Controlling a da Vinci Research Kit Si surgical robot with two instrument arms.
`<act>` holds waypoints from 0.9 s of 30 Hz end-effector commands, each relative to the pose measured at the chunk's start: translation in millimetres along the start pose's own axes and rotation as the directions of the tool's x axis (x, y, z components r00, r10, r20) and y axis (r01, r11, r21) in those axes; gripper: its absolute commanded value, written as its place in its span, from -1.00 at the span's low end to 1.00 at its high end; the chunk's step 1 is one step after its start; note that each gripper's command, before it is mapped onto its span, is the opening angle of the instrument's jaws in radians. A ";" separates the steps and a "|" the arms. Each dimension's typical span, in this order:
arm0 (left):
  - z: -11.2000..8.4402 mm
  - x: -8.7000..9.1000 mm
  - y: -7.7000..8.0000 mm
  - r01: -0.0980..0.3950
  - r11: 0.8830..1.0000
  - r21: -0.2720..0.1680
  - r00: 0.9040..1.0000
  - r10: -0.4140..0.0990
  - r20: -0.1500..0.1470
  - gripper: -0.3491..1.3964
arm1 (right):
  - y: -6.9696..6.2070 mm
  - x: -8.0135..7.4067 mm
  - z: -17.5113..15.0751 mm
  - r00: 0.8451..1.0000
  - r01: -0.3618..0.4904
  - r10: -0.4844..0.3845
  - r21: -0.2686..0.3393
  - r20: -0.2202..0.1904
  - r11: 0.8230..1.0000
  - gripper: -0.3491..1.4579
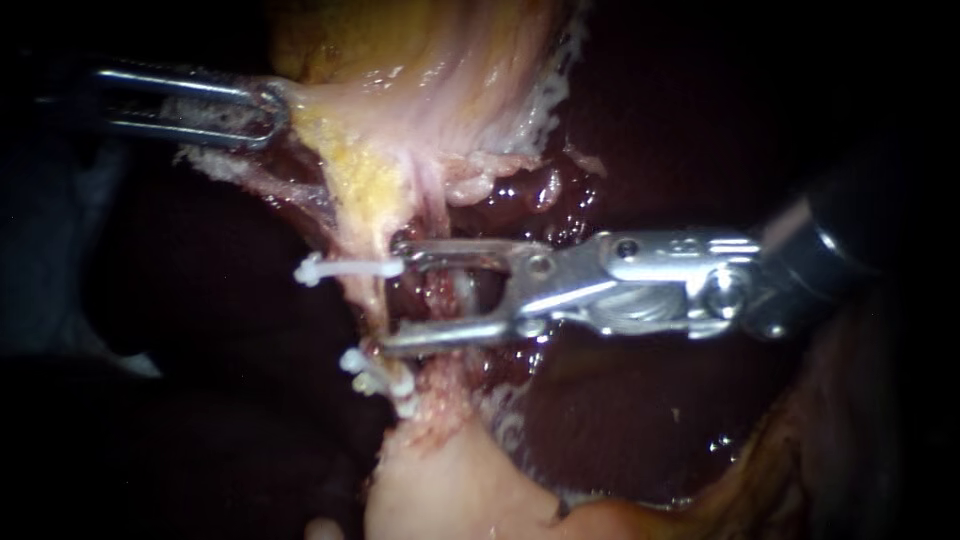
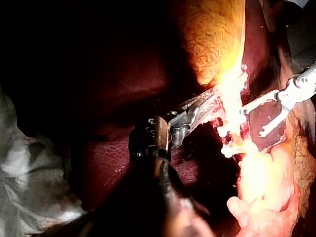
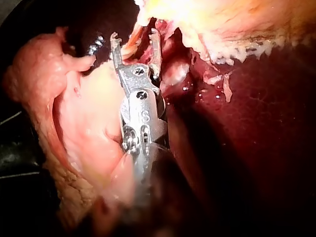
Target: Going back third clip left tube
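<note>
Reaching in from 3 o'clock in the endoscope view, the right instrument [image 1: 392, 297] has its pincer released. The two jaws stand wide apart and empty, their tips just beside the tube [image 1: 368, 290], which runs from 12 to 6 o'clock through the middle of the scene. The upper clip [image 1: 345, 268] crosses the tube level with the upper jaw's tip and sticks out toward 9 o'clock. The lower clips [image 1: 378, 378] bunch together on the tube just past the lower jaw's tip, toward 6 o'clock. The left instrument [image 1: 268, 108] comes in at 10 o'clock, its pincer clenched on the edge of the gallbladder [image 1: 430, 60], whose yellow-white tissue narrows down into the tube. Dark red liver [image 1: 620, 440] fills the ground from 3 to 5 o'clock.

The left wrist view adds the left pincer seen from behind its joint, both jaws flat on the gallbladder's pale edge. The right instrument's spread jaws lie beyond it, on the far side of the tube. A white cloth [image 2: 29, 163] lies beside the shaft. The clips show as small white bars between the two instruments.

The right wrist view looks along the right instrument. A thin pale strand lies in the gap between its parted jaws, not pinched. A mass of pale pink tissue [image 3: 84, 123] lies beside the shaft, with liver on the other side.
</note>
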 end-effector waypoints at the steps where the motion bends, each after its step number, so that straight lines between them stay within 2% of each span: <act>1: 0.0 0.0 0.0 0.000 1.000 0.000 1.000 0.000 0.000 -1.00 | -0.2 -0.2 -0.9 1.000 0.009 -0.009 0.005 0.000 1.000 -0.07; 13: -0.1 0.0 0.0 0.000 1.000 -0.001 1.000 0.000 0.000 -1.00 | -1.0 -0.7 -8.3 0.998 0.065 -0.065 0.031 0.000 0.997 -0.07; 20: -0.1 0.0 0.0 0.000 1.000 -0.001 1.000 0.000 0.000 -1.00 | -0.9 -0.7 -10.3 0.998 0.066 -0.066 0.029 0.001 0.997 -0.07; 27: 0.6 -0.1 0.0 -0.001 1.000 0.003 1.000 0.001 -0.002 -1.00 | -0.9 -0.8 -10.9 0.998 0.066 -0.066 0.032 0.001 0.997 -0.06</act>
